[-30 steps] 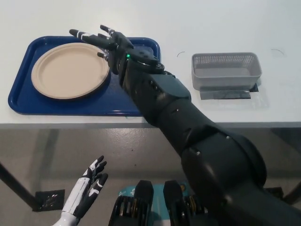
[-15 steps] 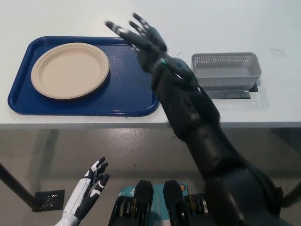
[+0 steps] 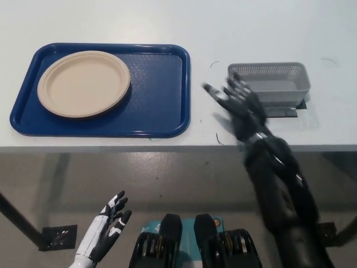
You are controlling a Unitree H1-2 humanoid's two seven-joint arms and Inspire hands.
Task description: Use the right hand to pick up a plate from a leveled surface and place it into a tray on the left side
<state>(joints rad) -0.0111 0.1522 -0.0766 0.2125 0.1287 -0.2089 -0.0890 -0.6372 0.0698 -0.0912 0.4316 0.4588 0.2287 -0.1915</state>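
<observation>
White table [image 3: 111,17], one blue tray [image 3: 162,95] holding one plate [image 3: 83,84], one grey basket [image 3: 268,84], right hand [image 3: 237,106] and left hand [image 3: 109,226] both splayed, empty

Bright even overhead light; motion blur on right hand [image 3: 237,103].

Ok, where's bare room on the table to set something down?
Free: the right part of the blue tray beside the plate; the table strip between tray and grey basket; the far table behind both. Crowded: near edge before the basket, under the open right hand. Left hand rests below.
</observation>
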